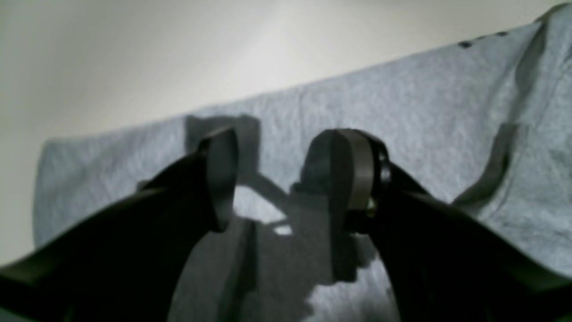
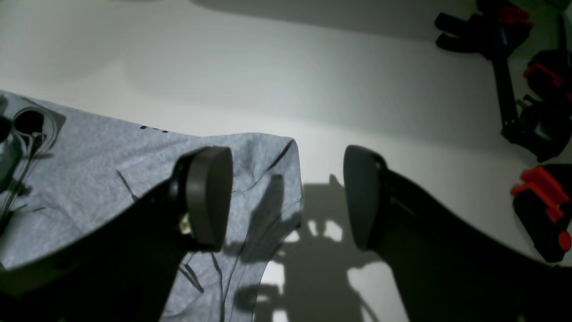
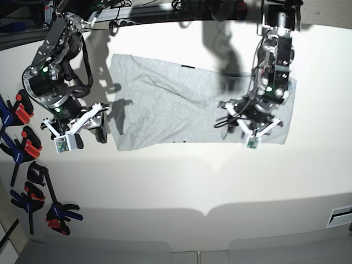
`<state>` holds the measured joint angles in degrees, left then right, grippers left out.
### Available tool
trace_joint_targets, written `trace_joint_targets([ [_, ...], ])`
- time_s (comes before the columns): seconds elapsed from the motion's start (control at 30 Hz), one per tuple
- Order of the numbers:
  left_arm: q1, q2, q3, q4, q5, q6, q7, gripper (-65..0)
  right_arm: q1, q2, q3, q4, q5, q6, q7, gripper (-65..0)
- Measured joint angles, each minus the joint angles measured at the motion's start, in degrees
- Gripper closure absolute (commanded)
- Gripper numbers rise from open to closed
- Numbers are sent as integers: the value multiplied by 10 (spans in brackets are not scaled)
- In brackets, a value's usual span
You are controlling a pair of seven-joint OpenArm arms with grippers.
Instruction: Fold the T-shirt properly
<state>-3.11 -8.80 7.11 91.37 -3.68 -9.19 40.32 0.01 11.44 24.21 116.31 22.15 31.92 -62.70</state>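
The left gripper [image 1: 279, 179] has its jaws spread apart with nothing between them; bare cloth and a patch of lit fabric show through the gap. It hangs low over the T-shirt [image 3: 187, 107], above the part of the garment nearest that arm, and whether the fingertips [image 1: 221, 179] actually touch the cloth is hard to tell from the blurred wrist view. Judging by this, the arm is poised for a pinch on that end of the shirt rather than carrying anything.

The right gripper [image 2: 288, 197] is likewise wide open and empty. One finger sits over the shirt's corner, the other over the bare white table [image 2: 313, 89], so the jaws straddle the garment's edge. That placement suits taking hold of the edge for a fold.

The T-shirt lies flat on the table as a long grey band stretching between the two arms, already narrowed, with a few creases and folded-over ridges. Small dark marks peek out at its far and near edges, likely printed lettering turned under.

Beyond the right arm, black clamps with red and orange handles [image 3: 25, 148] lie along the table's side, well clear of the cloth.
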Motion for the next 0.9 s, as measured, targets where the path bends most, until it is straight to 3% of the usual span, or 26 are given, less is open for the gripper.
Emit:
trace_joint_targets([
  [0.13, -22, -2, 42, -32, 35, 0, 0, -305, 0, 0, 0, 0, 2, -13, 2, -371],
  [0.37, -104, -3, 52, -126, 31, 0, 3, -305, 0, 0, 0, 0, -10, -15, -20, -371],
  [0.43, -114, -4, 52, -130, 11, 0, 28, -305, -3, 0, 0, -5, -28, -35, -18, -371],
  [0.57, -124, -1, 52, -129, -44, 0, 64, -305, -3, 0, 0, -80, -77, -68, -17, -371],
  [0.67, -126, -1, 52, -129, -68, 1, 64, -305, -2, 0, 0, -166, -96, -75, -11, -371],
  [0.9, -124, -1, 52, -129, -69, 0, 64, -305, 0, 0, 0, -264, -53, -75, -9, -371],
])
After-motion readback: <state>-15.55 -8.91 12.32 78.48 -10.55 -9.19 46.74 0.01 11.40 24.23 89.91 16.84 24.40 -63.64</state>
